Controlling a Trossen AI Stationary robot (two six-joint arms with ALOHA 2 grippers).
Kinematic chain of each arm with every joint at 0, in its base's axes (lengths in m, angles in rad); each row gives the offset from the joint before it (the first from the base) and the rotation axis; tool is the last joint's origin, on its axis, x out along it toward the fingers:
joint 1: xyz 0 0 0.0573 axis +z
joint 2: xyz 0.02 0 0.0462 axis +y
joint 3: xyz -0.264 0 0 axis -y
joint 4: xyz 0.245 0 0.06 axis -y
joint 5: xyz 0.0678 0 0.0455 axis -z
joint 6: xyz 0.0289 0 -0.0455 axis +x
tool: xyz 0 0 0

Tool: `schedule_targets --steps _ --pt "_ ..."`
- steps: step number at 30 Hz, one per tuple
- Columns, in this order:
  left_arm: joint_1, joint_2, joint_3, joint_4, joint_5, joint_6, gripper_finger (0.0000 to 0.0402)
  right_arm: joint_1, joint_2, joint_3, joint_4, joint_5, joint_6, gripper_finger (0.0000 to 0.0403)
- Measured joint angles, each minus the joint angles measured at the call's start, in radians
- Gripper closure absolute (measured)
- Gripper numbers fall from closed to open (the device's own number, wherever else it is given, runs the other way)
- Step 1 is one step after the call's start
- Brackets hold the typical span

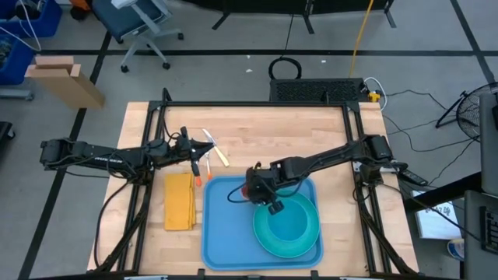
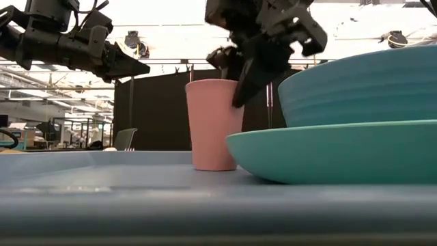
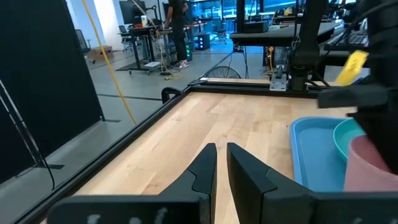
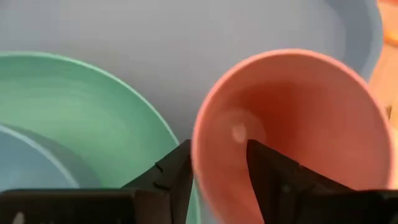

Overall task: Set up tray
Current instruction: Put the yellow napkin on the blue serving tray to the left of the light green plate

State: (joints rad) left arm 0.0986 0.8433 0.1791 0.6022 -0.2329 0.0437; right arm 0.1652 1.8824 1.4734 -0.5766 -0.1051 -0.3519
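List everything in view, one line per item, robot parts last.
large flat blue plastic tray: 1, blue, on the table's near middle
round teal plate: 1, teal, on the tray's right part
teal bowl: 1, teal, on the plate
pink plastic cup: 1, pink, upright on the tray beside the plate
folded yellow napkin: 1, yellow, on the table left of the tray
utensils: several, exact count unclear, pale and orange, on the table above the napkin
wooden table: 1, light wood with a black frame
right gripper: 1, dark, open, astride the cup's rim
left gripper: 1, dark, slightly open, empty, over the table near the utensils
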Motion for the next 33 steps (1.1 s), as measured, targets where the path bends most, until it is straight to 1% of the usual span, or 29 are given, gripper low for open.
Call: schedule_targets --steps 7,13,16,20,21,23,26,30,33 --pt "0.0 0.0 0.0 0.0 0.0 0.0 0.036 0.024 -0.082 0.0 -0.008 0.001 0.026 0.0257" --pt "0.0 0.0 0.0 0.0 0.0 0.001 0.036 0.052 -0.271 0.002 -0.018 -0.011 0.04 0.0263" --pt "0.0 0.0 0.0 0.0 0.0 0.001 0.036 0.073 -0.385 0.002 -0.033 -0.059 0.042 0.0289" --pt "0.0 0.0 0.0 0.0 0.0 0.0 0.036 0.122 -0.562 -0.029 -0.034 -0.103 0.056 0.0357" --pt "0.0 0.0 0.0 0.0 0.0 -0.001 0.036 0.14 -0.617 -0.056 -0.019 -0.105 0.056 0.0378" --pt "0.0 0.0 0.0 -0.003 0.0 -0.014 0.036 0.166 -0.717 -0.13 0.032 -0.101 0.059 0.0395" --pt "0.0 0.0 0.0 -0.008 0.0 -0.02 0.036 0.187 -0.881 -0.285 0.144 -0.021 0.117 0.0394" --pt "0.0 0.0 0.0 -0.008 -0.001 -0.023 0.036 0.185 -1.093 -0.524 0.301 0.082 0.172 0.0401" --pt "0.0 0.0 0.0 -0.009 -0.001 -0.023 0.036 0.177 -1.202 -0.693 0.378 0.135 0.22 0.0402"
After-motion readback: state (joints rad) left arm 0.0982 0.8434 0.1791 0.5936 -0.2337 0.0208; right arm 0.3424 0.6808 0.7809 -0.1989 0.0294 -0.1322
